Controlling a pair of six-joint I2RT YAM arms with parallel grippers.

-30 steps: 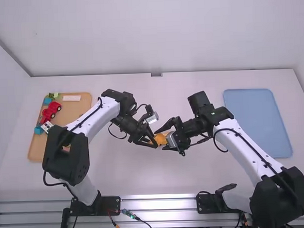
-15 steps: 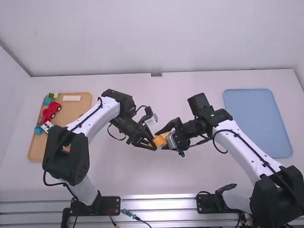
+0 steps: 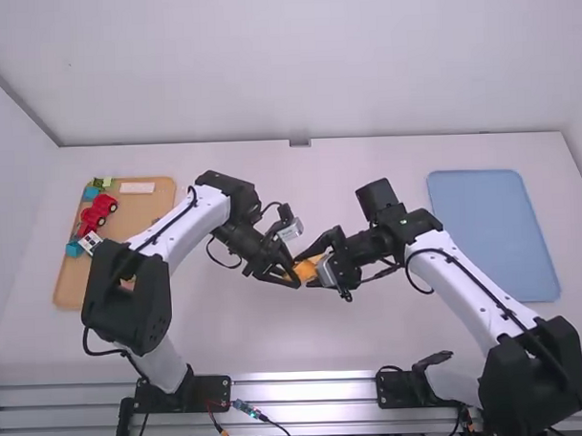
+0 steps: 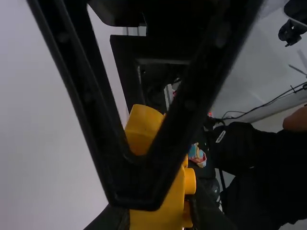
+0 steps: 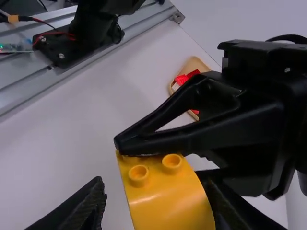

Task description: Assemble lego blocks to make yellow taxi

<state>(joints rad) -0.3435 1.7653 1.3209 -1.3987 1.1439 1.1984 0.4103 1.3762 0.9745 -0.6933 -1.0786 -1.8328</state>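
Between left hand (image 3: 294,277) and right hand (image 3: 311,268), a yellow block (image 5: 168,196).

Middle blocked by two arms; way round on far and near sides.
Left gripper (image 3: 294,277), right gripper (image 3: 310,265) and yellow block (image 5: 165,196) plug the centre. Free worktop (image 3: 319,193) beyond, plus near pocket between arms up to metal rail (image 3: 306,385). Left arm (image 3: 181,225) overhangs wooden tray (image 3: 143,214); blue tray (image 3: 492,230) reachable from above.

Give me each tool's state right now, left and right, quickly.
Left tool: closed, holding the yellow block.
Right tool: open around the same block, with a gap on one side.
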